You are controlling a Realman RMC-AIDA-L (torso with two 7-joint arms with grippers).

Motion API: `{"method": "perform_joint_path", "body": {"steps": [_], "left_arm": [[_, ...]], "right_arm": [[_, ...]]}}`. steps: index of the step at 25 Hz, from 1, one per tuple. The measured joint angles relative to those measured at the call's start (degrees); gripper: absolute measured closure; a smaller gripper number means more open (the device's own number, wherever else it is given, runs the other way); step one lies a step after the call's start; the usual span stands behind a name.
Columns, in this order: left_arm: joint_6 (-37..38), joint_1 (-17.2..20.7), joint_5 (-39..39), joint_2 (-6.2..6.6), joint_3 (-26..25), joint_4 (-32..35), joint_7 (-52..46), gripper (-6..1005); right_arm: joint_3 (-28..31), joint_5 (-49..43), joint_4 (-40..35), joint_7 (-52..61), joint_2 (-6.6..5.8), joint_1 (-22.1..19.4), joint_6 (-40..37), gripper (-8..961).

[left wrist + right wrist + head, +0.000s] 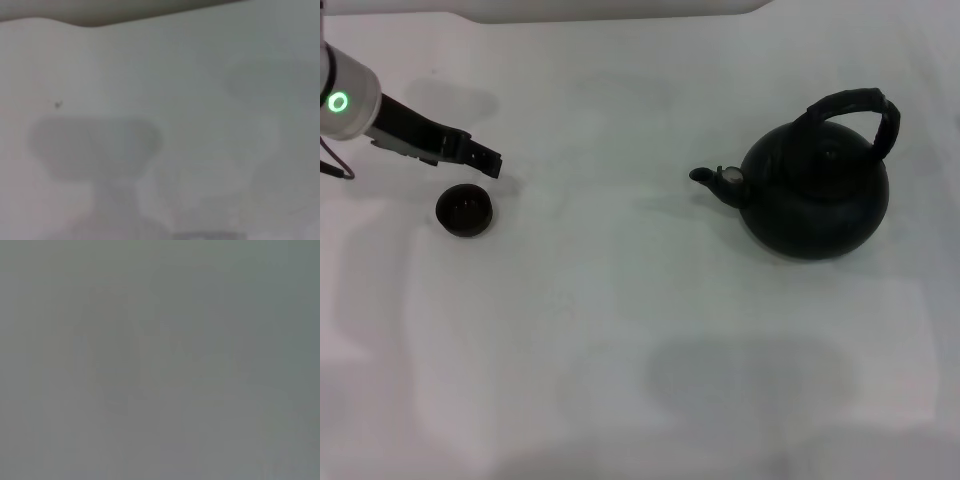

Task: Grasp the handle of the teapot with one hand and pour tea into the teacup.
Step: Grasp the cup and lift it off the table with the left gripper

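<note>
Left gripper [485, 160]: we are hovering beside the teacup [464, 210]; jaws' state we cannot tell.
Progress: teapot [815, 195] handle [855, 108] not yet grasped; pouring is awaiting us.

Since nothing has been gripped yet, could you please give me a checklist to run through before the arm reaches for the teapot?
1. teapot upright on the table: ok.
2. handle arched over the pot and free of obstruction: ok.
3. Spout pointing towards the teacup: ok, though the cup sits far off across bare table.
4. Teacup upright, mouth up: ok; whether it already holds tea: cannot tell.
5. left gripper close behind the cup, clear of the pot's path: ok.
6. Right gripper ready near the handle: cannot tell, it is not in view.
</note>
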Motion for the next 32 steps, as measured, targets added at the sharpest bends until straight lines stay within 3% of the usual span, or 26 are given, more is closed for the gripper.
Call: {"method": "perform_joint_path", "body": {"steps": [32], "left_arm": [[0.41,-2.45,2.18,-0.16,4.36,-5.4,-0.7,128]], "right_arm": [[0.07,0.0,-0.39,0.0,0.0,0.04,0.93,93]]}}
